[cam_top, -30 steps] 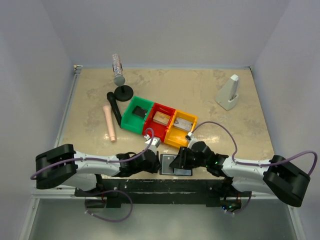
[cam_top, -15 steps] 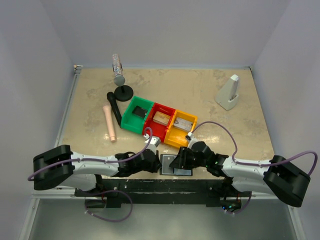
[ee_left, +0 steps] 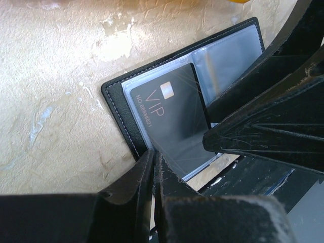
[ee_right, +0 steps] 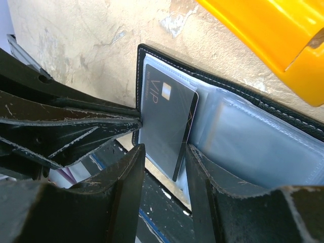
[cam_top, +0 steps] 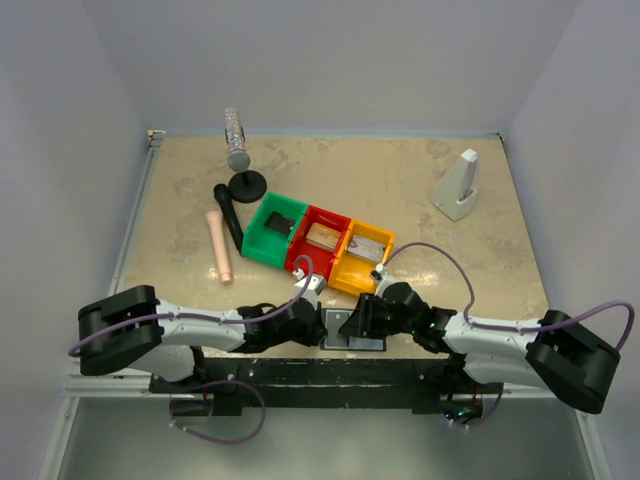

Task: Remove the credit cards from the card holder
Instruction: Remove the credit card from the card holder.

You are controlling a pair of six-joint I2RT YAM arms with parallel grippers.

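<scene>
The card holder (cam_top: 345, 325) lies open at the table's near edge, black with glossy grey-blue sleeves (ee_left: 228, 50) (ee_right: 253, 142). A black credit card marked VIP (ee_left: 169, 109) (ee_right: 167, 111) rests on its left panel, its right edge sticking out toward the fold. My left gripper (cam_top: 318, 325) (ee_left: 153, 154) is shut, its tips pinched at the holder's near left corner. My right gripper (cam_top: 358, 322) (ee_right: 164, 162) stands open with the card's right edge between its fingers. Whether the fingers touch the card is unclear.
Green (cam_top: 275, 230), red (cam_top: 318, 243) and yellow (cam_top: 362, 255) bins stand in a row just behind the holder; the red and yellow ones hold cards. A pink cylinder (cam_top: 218, 245), a black stand (cam_top: 240, 180) and a white wedge (cam_top: 458, 187) lie farther back.
My left arm has shifted a little to the right, closer to the holder. The right arm and the card look unchanged.
</scene>
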